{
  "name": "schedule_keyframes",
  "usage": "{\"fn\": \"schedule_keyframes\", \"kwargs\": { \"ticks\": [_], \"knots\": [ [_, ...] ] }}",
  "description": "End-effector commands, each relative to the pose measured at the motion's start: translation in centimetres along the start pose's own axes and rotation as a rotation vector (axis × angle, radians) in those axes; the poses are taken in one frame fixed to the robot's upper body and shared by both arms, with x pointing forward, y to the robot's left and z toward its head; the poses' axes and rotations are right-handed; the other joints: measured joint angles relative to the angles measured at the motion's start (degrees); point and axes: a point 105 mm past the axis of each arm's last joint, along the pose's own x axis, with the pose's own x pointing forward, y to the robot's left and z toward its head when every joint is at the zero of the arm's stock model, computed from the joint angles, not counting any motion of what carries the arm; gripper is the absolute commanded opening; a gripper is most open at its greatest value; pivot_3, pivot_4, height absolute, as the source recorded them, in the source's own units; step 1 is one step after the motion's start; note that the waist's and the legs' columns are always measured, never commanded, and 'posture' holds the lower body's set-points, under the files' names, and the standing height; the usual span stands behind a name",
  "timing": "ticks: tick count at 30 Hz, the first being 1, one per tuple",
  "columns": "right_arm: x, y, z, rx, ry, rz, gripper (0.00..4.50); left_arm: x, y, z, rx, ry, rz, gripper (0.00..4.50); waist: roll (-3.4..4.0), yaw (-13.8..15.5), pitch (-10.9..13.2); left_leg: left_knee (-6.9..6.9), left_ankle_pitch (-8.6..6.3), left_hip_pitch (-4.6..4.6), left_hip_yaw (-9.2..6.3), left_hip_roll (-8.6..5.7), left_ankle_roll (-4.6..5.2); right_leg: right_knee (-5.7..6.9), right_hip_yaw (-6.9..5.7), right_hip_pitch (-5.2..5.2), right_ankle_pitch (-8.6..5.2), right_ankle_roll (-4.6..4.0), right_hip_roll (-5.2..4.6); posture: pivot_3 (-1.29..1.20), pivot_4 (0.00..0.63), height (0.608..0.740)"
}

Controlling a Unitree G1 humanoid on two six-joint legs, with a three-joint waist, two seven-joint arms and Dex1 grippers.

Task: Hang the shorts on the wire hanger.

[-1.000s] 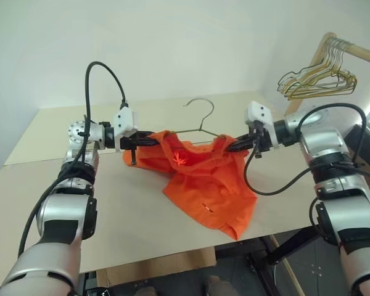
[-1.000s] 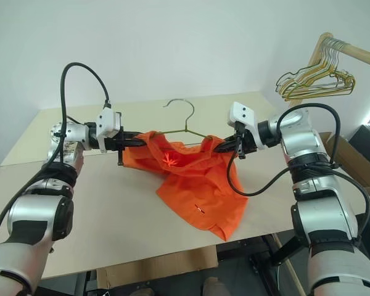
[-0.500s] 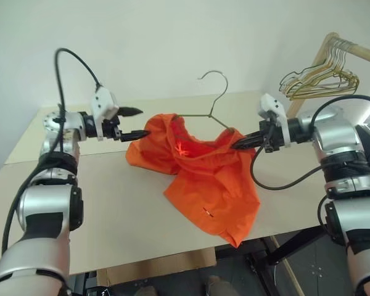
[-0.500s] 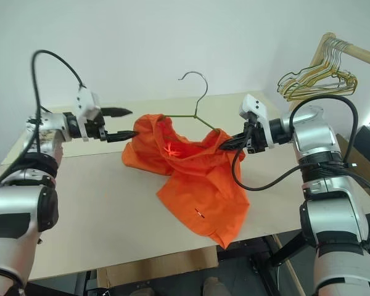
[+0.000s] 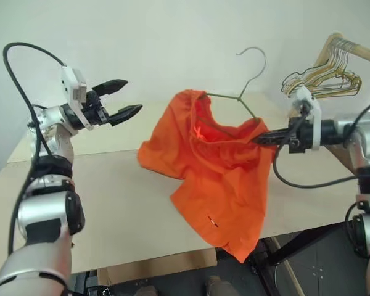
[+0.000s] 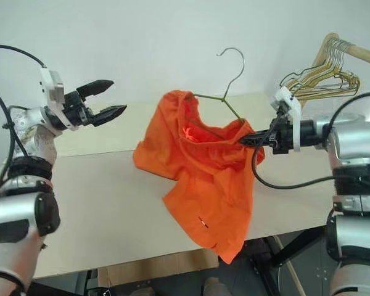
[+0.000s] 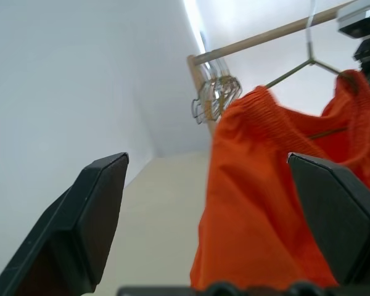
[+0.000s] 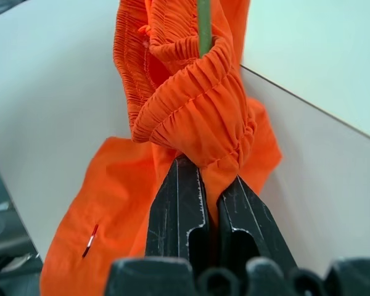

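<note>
The left gripper [image 5: 128, 98] hangs with its jaws released and empty, well clear of the shorts [image 5: 219, 179]. The shorts are draped over the wire hanger [image 5: 237, 92], waistband bunched on both shoulders, legs trailing down to the bench [image 5: 98, 197]. The right gripper [image 5: 259, 140] has its jaws clenched on the gathered waistband at the hanger's end, lifting the lot. The threading step looks nearly done; next the right jaws likely need to carry the lot to the rack
</note>
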Motion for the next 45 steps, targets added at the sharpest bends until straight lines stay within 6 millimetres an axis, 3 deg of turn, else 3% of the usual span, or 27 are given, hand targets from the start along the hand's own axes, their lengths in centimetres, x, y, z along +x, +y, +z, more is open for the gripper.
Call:
{"fn": "schedule_keyframes", "kwargs": {
  "ticks": [1, 10, 20, 27, 35, 45],
  "knots": [
    [-2.0, -0.4, 1.7, 0.043, -0.077, -0.159, 0.0, 1.1, -0.9, 1.8, 0.052, -0.055, -0.005, 4.48, 0.0, -0.04, 0.0, 0.02, 0.0, 0.0, -0.01, 0.0, 0.0, 0.01, 0.0, -0.01, 0.0, 0.0, 0.01, -0.11, 0.0, 0.74],
    [-6.7, -2.4, -1.2, 0.272, -0.032, -0.595, 0.0, 1.0, -4.0, 3.1, 0.052, -0.102, -0.06, 4.48, 0.24, -0.16, -0.15, 0.02, 0.02, 0.13, 0.0, 0.01, -0.02, -0.04, 0.05, 0.09, 0.02, -0.04, 0.03, -0.15, 0.0, 0.74],
    [-11.3, -5.9, -3.9, 0.515, -0.101, -1.144, 0.0, 0.6, -4.7, 3.1, -0.037, -0.174, -0.024, 4.48, 0.52, -2.63, -0.31, 0.02, 0.02, 0.27, 0.0, -0.01, -0.02, -0.05, 0.13, 0.25, 0.02, -0.03, 0.05, -0.18, 0.0, 0.74],
    [-11.5, -7.4, -4.1, 0.593, -0.18, -1.385, 0.0, 0.1, -4.9, 4.5, -0.106, -0.296, -0.009, 4.48, 0.57, -4.82, -0.33, 0.01, 0.02, 0.25, -0.08, -0.01, -0.02, -0.05, 0.2, 0.23, 0.02, -0.02, 0.05, -0.17, 0.0, 0.74],
    [-11.4, -10.1, -2.4, 0.55, -0.262, -1.615, 0.0, 0.7, -6.3, 3.7, -0.145, -0.294, -0.012, 4.48, 0.65, -6.62, -0.33, -0.08, 0.02, 0.45, -0.18, -0.07, -0.01, -0.01, 0.6, 0.26, 0.05, 0.04, 0.05, -0.15, 0.0, 0.74],
    [-13.4, -14.4, -2.2, 0.628, -0.354, -1.678, 0.0, 0.5, -6.1, 3.6, -0.153, -0.295, 0.015, 4.48, 0.74, -7.52, -0.27, -0.34, 0.02, 0.63, 0.03, -0.15, 0.0, -0.25, 0.86, 0.36, 0.04, 0.1, 0.04, -0.13, 0.0, 0.74]
  ]
}}
